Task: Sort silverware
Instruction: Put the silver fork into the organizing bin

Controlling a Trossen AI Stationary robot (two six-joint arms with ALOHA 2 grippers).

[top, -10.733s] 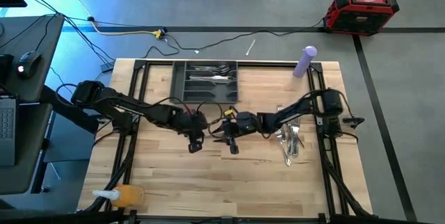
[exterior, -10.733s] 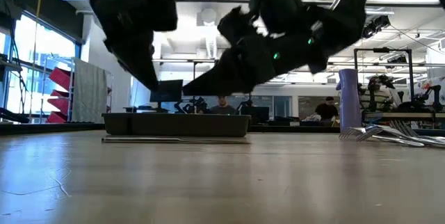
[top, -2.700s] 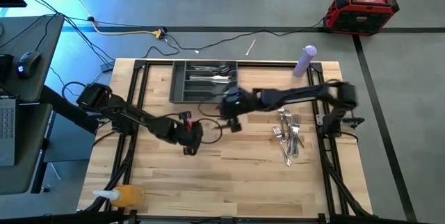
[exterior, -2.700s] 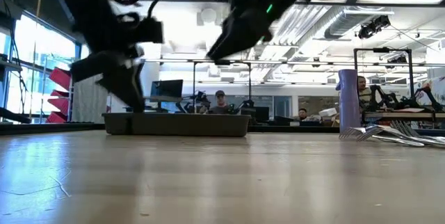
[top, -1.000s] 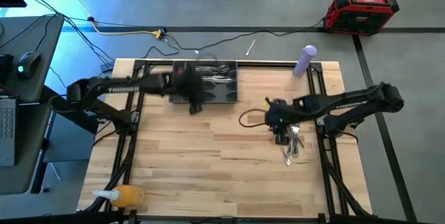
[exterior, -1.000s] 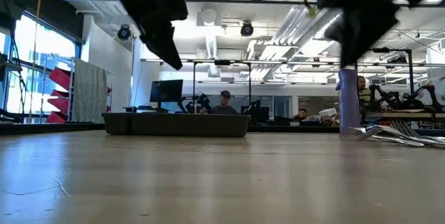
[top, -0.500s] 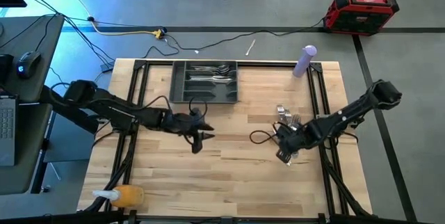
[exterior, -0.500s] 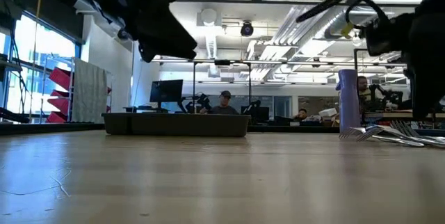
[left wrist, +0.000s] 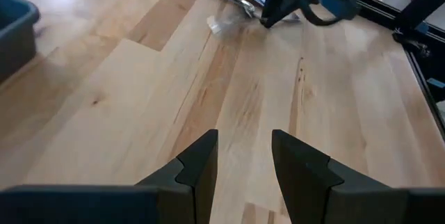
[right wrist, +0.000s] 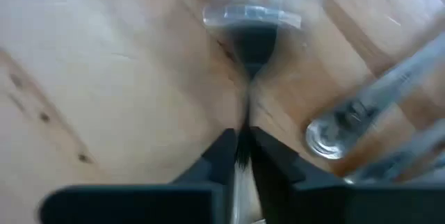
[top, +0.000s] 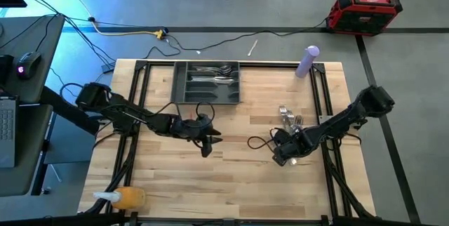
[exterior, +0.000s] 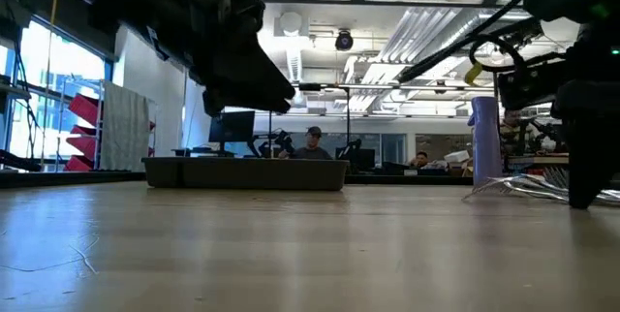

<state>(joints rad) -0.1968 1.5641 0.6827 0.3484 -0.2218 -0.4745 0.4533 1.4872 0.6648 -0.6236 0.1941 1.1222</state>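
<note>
The silverware lies in a loose shiny pile (top: 289,119) on the wood at the right of the table; in the low view the pile (exterior: 528,186) shows at the right. More pieces lie in the dark grey tray (top: 207,92) at the far middle. My right gripper (right wrist: 240,144) is down at the table just near of the pile (top: 282,157), shut on one slim silver piece; which kind, I cannot tell. My left gripper (left wrist: 243,158) hangs open over bare wood at the table's middle (top: 208,145), with nothing between its fingers. My right gripper pinches the piece's thin stem (right wrist: 245,113) between its two fingers, which lie along the piece. The wider shiny end (right wrist: 254,17) reaches out past the fingertips over the wood. The fingers come slanting down at the table; whether the piece is lifted, I cannot tell.
A purple bottle (top: 307,62) stands at the far right corner. An orange bottle (top: 125,198) lies at the near left corner. Another piece's rounded end (right wrist: 325,137) lies close beside my right fingers. Black frame rails run along the table's left and right sides. People sit in the room behind.
My left gripper has come away from above the tray toward the table's near edge, to the middle of the table. My right gripper has gone from over the pile toward the near edge and down to the wood.
</note>
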